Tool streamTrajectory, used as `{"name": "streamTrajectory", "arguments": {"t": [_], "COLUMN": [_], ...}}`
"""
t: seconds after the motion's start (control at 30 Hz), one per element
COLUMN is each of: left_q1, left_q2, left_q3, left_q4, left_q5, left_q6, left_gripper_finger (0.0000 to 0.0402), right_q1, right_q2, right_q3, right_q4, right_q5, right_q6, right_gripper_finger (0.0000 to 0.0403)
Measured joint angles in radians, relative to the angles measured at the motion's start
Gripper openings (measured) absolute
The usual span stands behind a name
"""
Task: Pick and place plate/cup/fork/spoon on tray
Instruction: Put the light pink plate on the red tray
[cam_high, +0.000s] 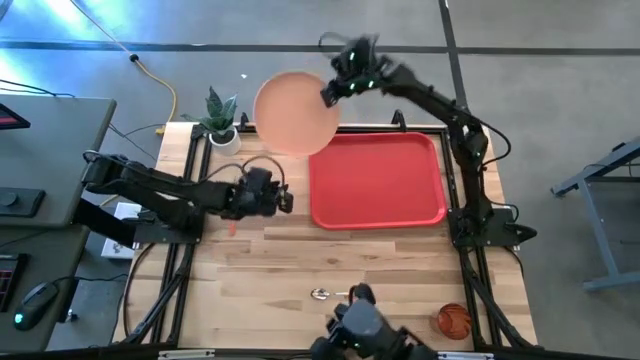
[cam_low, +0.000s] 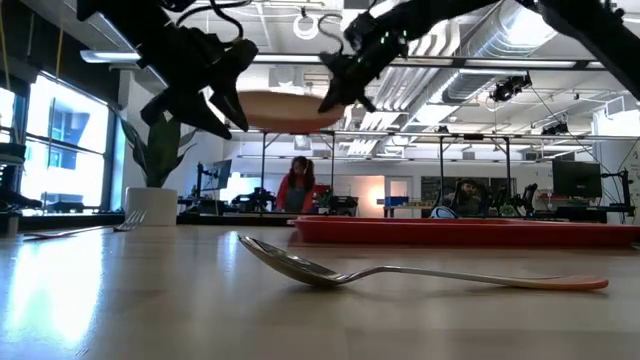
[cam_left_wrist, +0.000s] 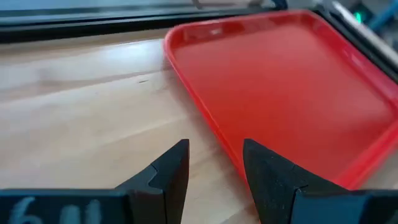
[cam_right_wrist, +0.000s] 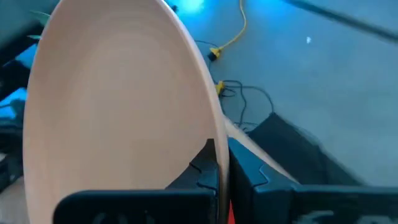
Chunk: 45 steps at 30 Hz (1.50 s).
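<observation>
My right gripper is shut on the peach-pink plate, which is held high above the table's far edge, just left of the red tray's far left corner. My left gripper is open and empty above the table, left of the tray. The spoon lies flat near the front edge. The fork lies on the table to the left, partly under my left arm. The cup stands at the front right corner. My right gripper pinches the plate's rim between its two fingers, one on the upper face and one on the underside. It comes at the rim's tray-facing side, from the table's right. The plate is lifted clear and roughly level.
A white pot with a green plant stands at the far left corner, beside the raised plate. A dark camera mount sits at the front edge next to the spoon. Bare wood lies between tray and spoon.
</observation>
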Motion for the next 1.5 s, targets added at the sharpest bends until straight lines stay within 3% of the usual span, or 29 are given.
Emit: {"name": "streamTrajectory", "arguments": {"t": [0.13, 0.2, 0.47, 0.6, 0.77, 1.0, 1.17, 1.3, 1.5], "left_q1": [0.055, 0.077, 0.279, 0.412, 0.517, 0.543, 0.543, 0.541, 0.541], "left_q2": [-0.057, -0.098, -0.218, -0.233, -0.233, -0.222, -0.221, -0.221, -0.221], "left_q3": [-0.001, 0.000, 0.000, 0.000, 0.000, 0.000, 0.000, 0.000, 0.000], "left_q4": [-0.027, -0.052, -0.059, -0.044, -0.036, -0.046, -0.045, -0.057, -0.144], "left_q5": [0.084, 0.095, 0.261, 0.355, 0.531, 0.536, 0.541, 0.550, 0.532], "left_q6": [0.122, 0.179, 0.635, 0.724, 0.726, 0.678, 0.598, 0.505, 0.393], "left_gripper_finger": [0.0140, 0.0140, 0.0140, 0.0140, 0.0140, 0.0140, 0.0140, 0.0140, 0.0140], "right_q1": [0.022, 0.027, 0.039, 0.039, 0.071, 0.146, 0.132, 0.132, 0.132], "right_q2": [-0.144, -0.230, -0.592, -0.734, -0.861, -0.947, -0.945, -0.943, -0.943], "right_q3": [-0.432, -0.599, -1.086, -1.326, -1.581, -1.647, -1.645, -1.648, -1.648], "right_q4": [0.403, 0.515, 0.426, 0.485, 0.522, 0.405, 0.318, 0.280, 0.274], "right_q5": [0.090, 0.165, 0.336, 0.365, 0.389, 0.518, 0.533, 0.527, 0.502], "right_q6": [0.211, 0.279, 0.381, 0.477, 0.670, 0.798, 0.797, 0.744, 0.638], "right_gripper_finger": [0.0000, 0.0000, 0.0000, 0.0000, 0.0000, 0.0000, 0.0008, 0.0041, 0.0124]}}
